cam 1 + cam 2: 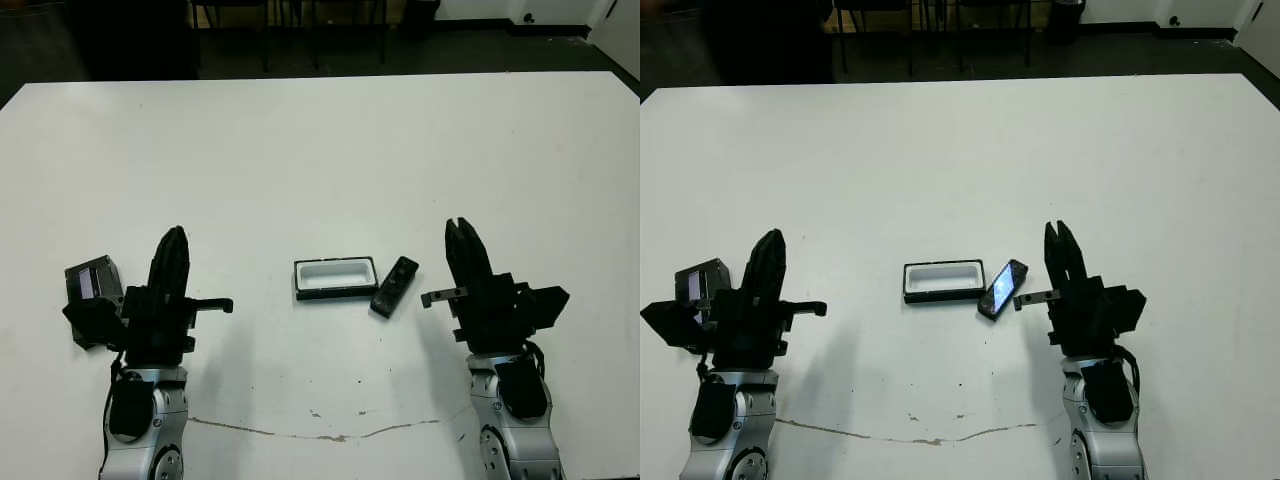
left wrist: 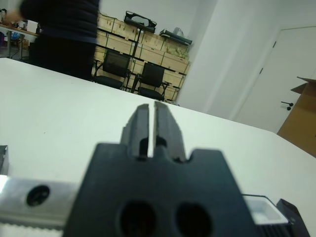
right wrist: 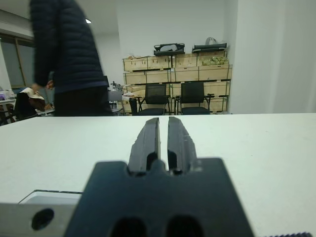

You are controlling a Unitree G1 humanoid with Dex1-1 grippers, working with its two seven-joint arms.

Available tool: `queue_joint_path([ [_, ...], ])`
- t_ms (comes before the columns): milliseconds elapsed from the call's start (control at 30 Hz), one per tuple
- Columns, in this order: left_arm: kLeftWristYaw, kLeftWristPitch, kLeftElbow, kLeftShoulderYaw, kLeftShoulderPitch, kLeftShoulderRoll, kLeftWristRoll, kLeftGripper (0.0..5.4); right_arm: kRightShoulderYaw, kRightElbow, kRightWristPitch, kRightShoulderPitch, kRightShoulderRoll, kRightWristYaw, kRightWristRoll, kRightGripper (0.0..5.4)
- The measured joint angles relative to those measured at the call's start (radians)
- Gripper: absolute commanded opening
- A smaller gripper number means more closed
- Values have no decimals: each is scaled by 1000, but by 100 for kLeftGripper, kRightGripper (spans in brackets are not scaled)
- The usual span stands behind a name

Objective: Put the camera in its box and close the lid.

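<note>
Nearest the robot, a thin brownish crack line (image 1: 330,436) runs across the white matt worktop (image 1: 320,150). Just beyond it the two arms rest on either side. The left gripper (image 1: 172,238) has its two black ribbed fingers pressed almost together, only a sliver of a gap between them in the left wrist view, and it holds nothing. The right gripper (image 1: 461,232) stands the same way, fingers nearly touching and empty.

Judged from how things lie, nothing of the task is done yet; all three steps of picking, placing and closing remain. The slim black bar-shaped camera (image 1: 395,286) lies flat on the worktop, tilted, just beside the right end of the box and between it and the right gripper; its face looks glossy and reflects bluish in the right eye view. The small shallow rectangular box (image 1: 336,278), black outside with a smooth white lining, sits open and empty at the middle of the worktop. The flat black rectangular lid (image 1: 92,281) with its pale silvery strip lies well apart from the box, just beside the left arm on its outer side.

Further off the worktop is bare, and beyond its far edge a person in a dark padded jacket (image 3: 64,54) stands before black chairs (image 3: 173,98) and stacked wooden crates.
</note>
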Motion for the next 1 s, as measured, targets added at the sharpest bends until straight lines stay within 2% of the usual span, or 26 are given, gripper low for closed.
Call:
queue_joint_path([
  [300, 0, 0, 2, -3, 1, 0, 0, 1, -2, -1, 19, -3, -13, 17, 12, 0],
  [433, 1, 0, 2, -5, 3, -1, 2, 1, -23, -38, 97, -77, -94, 66, 16, 0],
  [533, 0, -8, 3, -4, 4, -1, 3, 1, -56, -59, 202, -236, -204, 127, 24, 0],
  [600, 0, -10, 4, -4, 6, -1, 2, 1, -67, -42, 244, -360, -264, 163, 15, 0],
  [733, 4, -14, 3, -11, 12, -2, 15, 1, -25, 112, 350, -650, -424, 328, -35, 0],
  [833, 8, -17, 4, -15, 14, -6, 16, 1, 46, 264, 351, -817, -478, 456, -76, 0],
  [1000, 15, -20, 5, -24, 16, -11, 16, 1, 195, 507, 287, -986, -482, 666, -157, 0],
])
